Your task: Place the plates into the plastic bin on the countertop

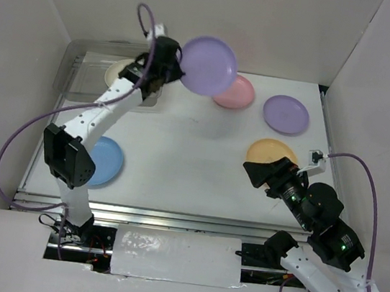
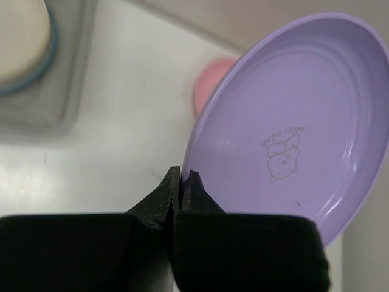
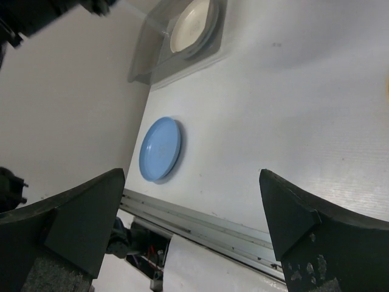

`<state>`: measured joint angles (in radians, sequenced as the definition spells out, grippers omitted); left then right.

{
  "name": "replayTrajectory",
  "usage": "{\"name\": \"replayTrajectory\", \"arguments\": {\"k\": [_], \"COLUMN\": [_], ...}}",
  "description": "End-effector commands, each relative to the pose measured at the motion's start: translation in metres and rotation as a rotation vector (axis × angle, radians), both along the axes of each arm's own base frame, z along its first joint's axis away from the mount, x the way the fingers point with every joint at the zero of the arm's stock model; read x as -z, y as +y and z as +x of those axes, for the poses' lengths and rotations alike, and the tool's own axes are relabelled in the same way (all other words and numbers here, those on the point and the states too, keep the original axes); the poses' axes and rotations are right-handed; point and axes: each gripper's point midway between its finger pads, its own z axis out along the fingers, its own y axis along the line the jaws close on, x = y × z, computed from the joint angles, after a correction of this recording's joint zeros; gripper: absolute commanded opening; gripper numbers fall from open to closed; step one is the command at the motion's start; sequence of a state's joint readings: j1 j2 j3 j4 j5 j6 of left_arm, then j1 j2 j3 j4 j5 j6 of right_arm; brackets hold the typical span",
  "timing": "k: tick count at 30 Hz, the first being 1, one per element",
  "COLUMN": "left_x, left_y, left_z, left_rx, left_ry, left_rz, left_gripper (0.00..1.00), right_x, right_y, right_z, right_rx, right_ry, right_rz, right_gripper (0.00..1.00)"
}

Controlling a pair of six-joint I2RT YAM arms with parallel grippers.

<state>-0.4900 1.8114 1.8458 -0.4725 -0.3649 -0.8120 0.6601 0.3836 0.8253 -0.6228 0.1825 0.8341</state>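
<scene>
black left gripper pinches the thin rim of a glossy round purple plate, held high and tilted at 12 o'clock over the countertop. clear plastic bin at 10 o'clock holds a cream plate. right gripper gapes wide, empty.

Pink plate partly behind purple plate

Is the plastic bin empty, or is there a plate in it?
Not empty: a cream plate lies inside the plastic bin, visible in the overhead and right wrist views. Whether others lie beneath it, cannot tell.
</scene>
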Motion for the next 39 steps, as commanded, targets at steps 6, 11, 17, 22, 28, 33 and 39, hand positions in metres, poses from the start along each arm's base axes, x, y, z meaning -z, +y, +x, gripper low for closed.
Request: {"name": "replayTrajectory", "arguments": {"k": [6, 11, 17, 22, 28, 33, 39], "left_x": [0.015, 0.062, 0.110, 0.125, 0.131, 0.101, 0.020], "left_y": [0.154, 0.238, 0.278, 0.285, 0.296, 0.309, 0.308], "left_z": [0.111, 0.134, 0.129, 0.134, 0.130, 0.110, 0.082], "left_rx": [-0.201, -0.297, -0.342, -0.368, -0.433, -0.522, -0.546], "left_ry": [0.040, 0.100, 0.164, 0.181, 0.208, 0.171, 0.056], "left_rz": [-0.051, -0.128, -0.121, -0.102, -0.084, -0.053, -0.008], "left_gripper": [0.00, 0.00, 0.00, 0.00, 0.46, 0.71, 0.99], "right_x": [0.000, 0.005, 0.006, 0.005, 0.003, 0.003, 0.018], "right_y": [0.016, 0.019, 0.019, 0.028, 0.030, 0.035, 0.057], "right_z": [0.004, 0.006, 0.008, 0.009, 0.009, 0.012, 0.025], "right_rx": [-0.078, -0.086, -0.085, -0.119, -0.129, -0.142, -0.199], "right_ry": [-0.038, -0.027, -0.032, -0.034, -0.041, -0.038, -0.007], "right_rz": [-0.023, -0.040, -0.048, -0.039, -0.030, -0.036, -0.047], "right_gripper": [1.00, 1.00, 1.00, 1.00, 1.00, 1.00, 1.00]}}
